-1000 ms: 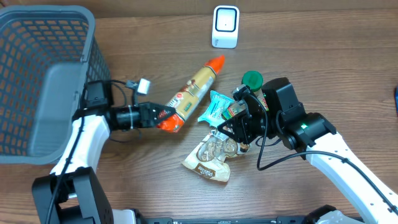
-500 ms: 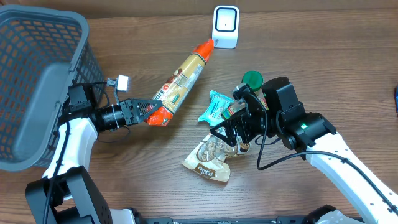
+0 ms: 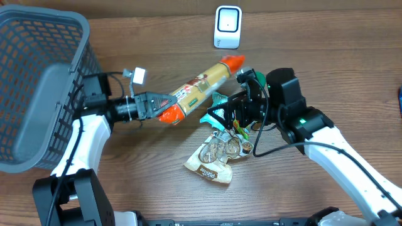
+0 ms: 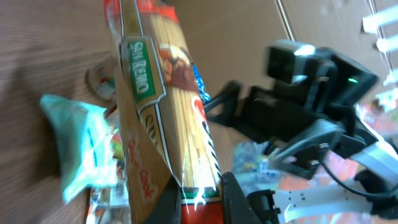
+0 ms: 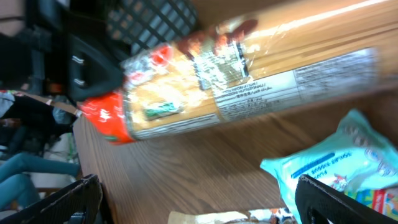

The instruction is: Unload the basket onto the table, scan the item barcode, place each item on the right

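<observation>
**Basket** (image 3: 38, 81): far left of the overhead view. Grey mesh, standing beside the left arm, probably there to take scanned goods.

**Left gripper** (image 3: 162, 105): left of centre. Its fingers are pinched tight on the orange end of the pasta pack, which leaves the rest of the pack free to turn and present.

**Pasta pack** (image 3: 202, 86): centre, held off the table and slanting toward the upper right. Its far orange tip sits below the scanner and apart from it. The right wrist view shows a printed white panel, but no barcode can be made out.

**Scanner** (image 3: 227, 26): top centre. White, set at the back of the table.

**Teal packet** (image 3: 218, 108) and **clear bag** (image 3: 212, 160): centre and lower centre. Both lie on the wood, likely awaiting their turn.

**Right gripper** (image 5: 198, 190): right of centre. Its jaws are spread wide and hold nothing. It hangs just under the pack and above the teal packet, seemingly placed to receive or steady the pack.
</observation>
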You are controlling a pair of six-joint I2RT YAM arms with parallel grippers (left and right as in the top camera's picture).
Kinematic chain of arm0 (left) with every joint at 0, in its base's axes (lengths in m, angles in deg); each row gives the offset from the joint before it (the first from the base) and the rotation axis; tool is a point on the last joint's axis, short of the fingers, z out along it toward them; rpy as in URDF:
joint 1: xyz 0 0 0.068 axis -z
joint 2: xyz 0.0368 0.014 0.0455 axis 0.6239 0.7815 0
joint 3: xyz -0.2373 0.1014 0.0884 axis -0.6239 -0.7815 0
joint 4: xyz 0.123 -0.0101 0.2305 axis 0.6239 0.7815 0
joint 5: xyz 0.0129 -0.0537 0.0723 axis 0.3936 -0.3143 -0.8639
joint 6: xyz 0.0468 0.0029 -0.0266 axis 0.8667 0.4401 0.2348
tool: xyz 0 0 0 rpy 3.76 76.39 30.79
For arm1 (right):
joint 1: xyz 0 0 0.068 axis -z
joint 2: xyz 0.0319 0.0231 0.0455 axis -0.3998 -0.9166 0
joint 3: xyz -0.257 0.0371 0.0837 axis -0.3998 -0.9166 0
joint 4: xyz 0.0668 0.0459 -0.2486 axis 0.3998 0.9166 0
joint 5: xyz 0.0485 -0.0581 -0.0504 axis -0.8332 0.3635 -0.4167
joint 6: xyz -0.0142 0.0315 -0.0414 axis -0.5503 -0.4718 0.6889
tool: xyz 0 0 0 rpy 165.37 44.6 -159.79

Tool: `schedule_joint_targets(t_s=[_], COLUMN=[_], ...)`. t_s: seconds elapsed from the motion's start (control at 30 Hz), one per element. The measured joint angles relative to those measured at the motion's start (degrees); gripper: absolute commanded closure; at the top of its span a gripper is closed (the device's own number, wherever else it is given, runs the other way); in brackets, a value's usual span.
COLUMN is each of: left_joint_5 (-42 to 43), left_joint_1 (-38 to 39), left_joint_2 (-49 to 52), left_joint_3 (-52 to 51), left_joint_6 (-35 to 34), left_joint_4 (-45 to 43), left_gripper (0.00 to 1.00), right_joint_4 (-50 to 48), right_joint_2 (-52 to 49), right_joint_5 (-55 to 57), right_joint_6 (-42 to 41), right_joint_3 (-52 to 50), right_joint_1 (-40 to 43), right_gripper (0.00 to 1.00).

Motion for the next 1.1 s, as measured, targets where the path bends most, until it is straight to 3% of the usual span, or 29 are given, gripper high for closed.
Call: schedule_joint_targets(t_s=[0.23, 0.4, 0.97, 1.1], left_joint_5=[1.8, 2.1, 2.4, 2.4], left_joint_1=[2.0, 2.0, 2.0, 2.1], left_joint_2=[0.0, 0.0, 0.0, 0.0], left_joint_3=[2.5, 2.6, 2.6, 2.6], left_joint_6=[-10.6, -15.5, -17.3, -17.3], left_joint_4=[-13.0, -14.6, -14.6, -14.6], left_gripper=[0.96, 0.95, 0.95, 0.96], right_joint_4=[-3.3, -6.4, -7.4, -12.5], right_joint_2=[-3.6, -3.6, -6.9, -7.5], right_joint_5=[-1.8, -1.6, 0.5, 1.6], right_joint_6=[-4.1, -8.3, -15.8, -19.1], right_joint_3=[-0.1, -0.1, -0.1, -0.2], right_joint_1=[0.1, 1.1, 1.2, 1.2], right_gripper=[0.0, 0.0, 0.0, 0.0])
